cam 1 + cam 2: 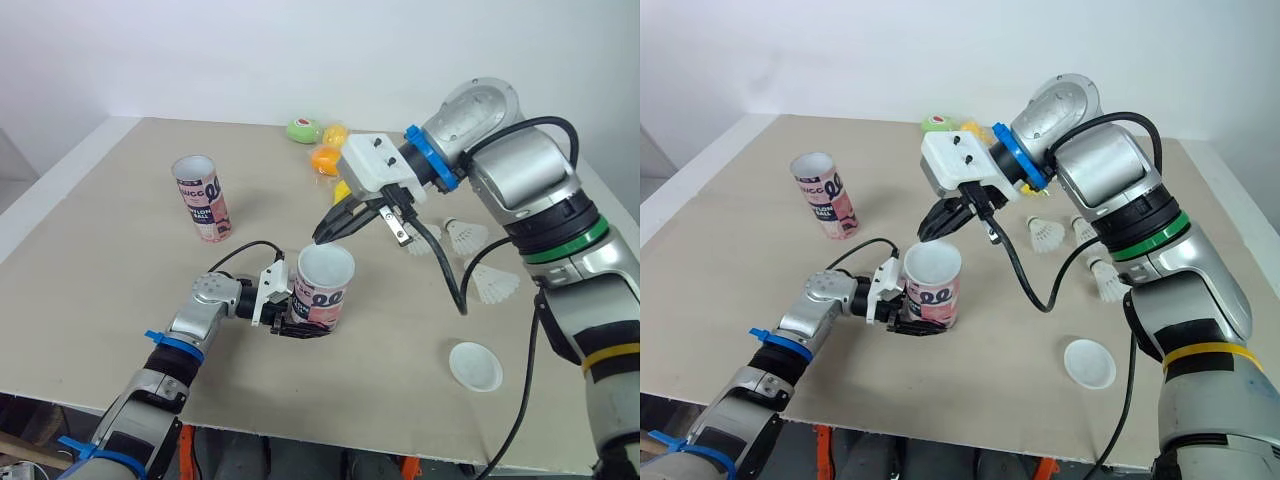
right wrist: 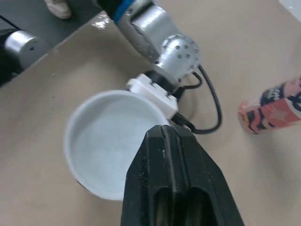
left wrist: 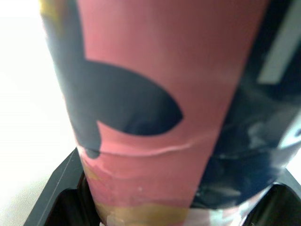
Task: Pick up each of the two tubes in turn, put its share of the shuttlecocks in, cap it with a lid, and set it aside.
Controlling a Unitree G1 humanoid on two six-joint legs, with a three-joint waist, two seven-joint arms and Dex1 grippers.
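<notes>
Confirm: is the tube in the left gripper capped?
Yes, the tube held by the left gripper has a lid on its mouth, and another white lid lies apart on the table.

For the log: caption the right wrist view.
Shut right pincer over the capped tube that the left pincer holds.
</notes>
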